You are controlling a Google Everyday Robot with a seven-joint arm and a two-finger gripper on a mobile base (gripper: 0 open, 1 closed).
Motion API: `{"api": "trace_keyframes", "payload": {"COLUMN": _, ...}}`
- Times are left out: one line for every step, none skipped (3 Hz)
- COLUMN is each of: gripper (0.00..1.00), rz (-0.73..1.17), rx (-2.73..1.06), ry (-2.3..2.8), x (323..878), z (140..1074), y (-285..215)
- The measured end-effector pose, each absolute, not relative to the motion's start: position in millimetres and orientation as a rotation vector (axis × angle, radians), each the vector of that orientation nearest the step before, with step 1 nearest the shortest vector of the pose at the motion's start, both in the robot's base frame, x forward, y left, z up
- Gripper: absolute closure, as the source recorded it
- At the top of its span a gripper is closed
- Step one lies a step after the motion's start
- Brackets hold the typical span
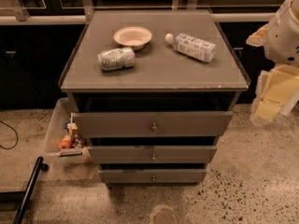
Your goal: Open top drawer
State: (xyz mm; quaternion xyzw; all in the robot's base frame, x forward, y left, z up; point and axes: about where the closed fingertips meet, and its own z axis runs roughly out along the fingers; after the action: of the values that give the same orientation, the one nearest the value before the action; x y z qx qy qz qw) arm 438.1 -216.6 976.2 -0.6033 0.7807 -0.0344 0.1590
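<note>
Speckled floor (252, 171) carries the cabinet (154, 71); its top drawer (187, 123) sits left of the claw (272, 97), whose grip I cannot tell.

The gripper (270, 101), at the right edge, is partly cut off.

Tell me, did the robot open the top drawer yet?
The top drawer seems to stick out a little, with a dark gap above it. Whatever its grip, the gripper hangs off to the right, away from the knob. More pulling may be left.
</note>
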Motion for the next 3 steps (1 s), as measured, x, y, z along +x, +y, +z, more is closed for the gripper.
{"api": "trace_keyframes", "payload": {"gripper": 0.00, "rz": -0.098, "rx": -1.725, "ry": 2.232, "x": 438, "z": 976, "y": -217}}
{"api": "trace_keyframes", "payload": {"gripper": 0.00, "rz": -0.076, "rx": -1.728, "ry": 2.229, "x": 440, "z": 966, "y": -219}}
{"api": "trace_keyframes", "payload": {"gripper": 0.00, "rz": -0.052, "rx": -1.767, "ry": 2.236, "x": 443, "z": 932, "y": -225}}
